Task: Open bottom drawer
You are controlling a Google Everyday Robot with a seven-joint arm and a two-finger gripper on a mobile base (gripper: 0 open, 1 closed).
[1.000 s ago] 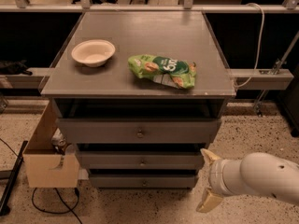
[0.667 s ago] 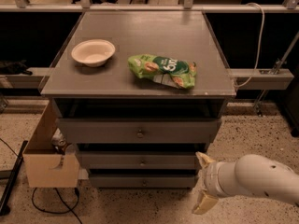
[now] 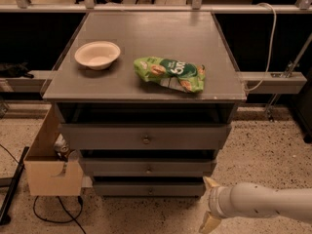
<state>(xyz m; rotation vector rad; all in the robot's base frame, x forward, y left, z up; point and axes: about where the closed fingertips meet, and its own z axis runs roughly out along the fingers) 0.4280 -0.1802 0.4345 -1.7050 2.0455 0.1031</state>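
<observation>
Since the earlier frames, the gripper (image 3: 208, 203) has dropped lower and shifted slightly left. Its two cream fingers (image 3: 211, 182) are spread apart and hold nothing. The upper fingertip is just beside the right end of the bottom drawer (image 3: 146, 189), which is pushed in beneath the middle drawer (image 3: 146, 168). The cabinet top (image 3: 146, 33) carries a white bowl (image 3: 97, 54) and a green snack bag (image 3: 170, 73). A cardboard box (image 3: 51, 172) stands at the left.

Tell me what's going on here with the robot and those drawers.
A robot arm holds its tool, fingers spread open, low by the right end of the bottom drawer. That drawer is shut, its knob untouched. On the cabinet top sit a white bowl and a green snack bag.
</observation>
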